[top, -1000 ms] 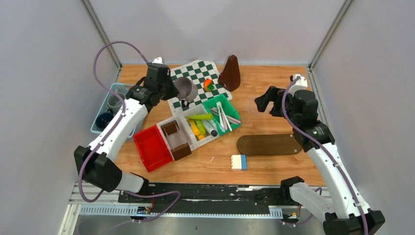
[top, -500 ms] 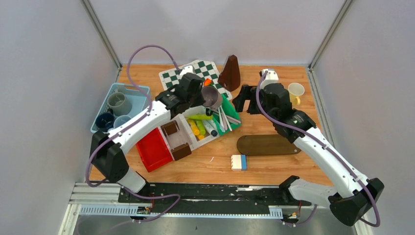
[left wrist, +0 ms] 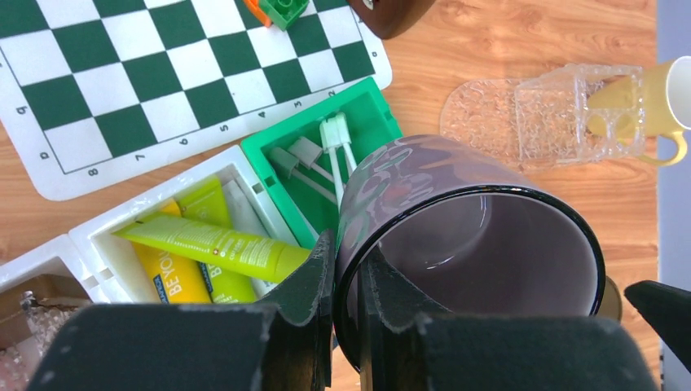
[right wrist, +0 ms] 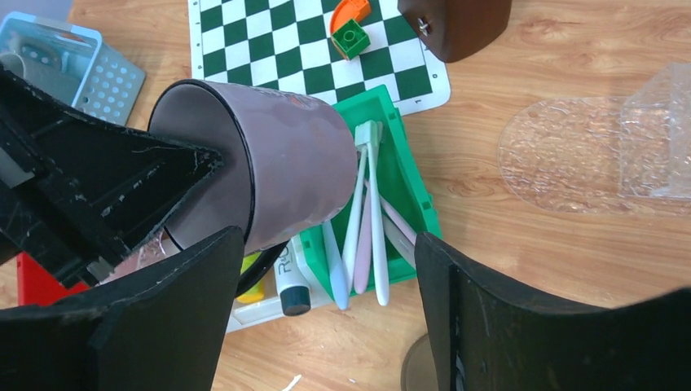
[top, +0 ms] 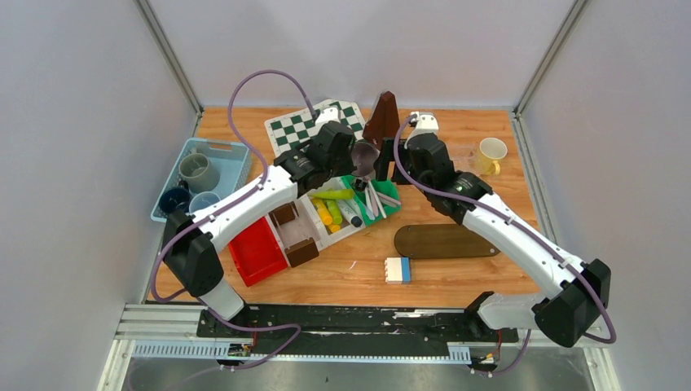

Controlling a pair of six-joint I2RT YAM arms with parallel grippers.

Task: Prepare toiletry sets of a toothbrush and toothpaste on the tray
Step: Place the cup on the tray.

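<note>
Grey mug (left wrist: 464, 244), empty, pinched at rim by left end effector (left wrist: 346, 273), tipped above green bin (left wrist: 371, 106) of toothbrushes (right wrist: 367, 220). Yellow and green tubes (left wrist: 212, 244) in white bin (left wrist: 163, 183). Right end effector (right wrist: 322, 244) wide open near mug. Mug half hidden from above.

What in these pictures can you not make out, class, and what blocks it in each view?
Left wrist view: the grey mug covers most of the toothbrushes in the green bin.
Left wrist view: the pale yellow mug is cut off by the right edge and blurred behind the clear holder.
Right wrist view: the blue basket is cut off by the left edge.
Top view: lettering on the tubes is too small.
</note>
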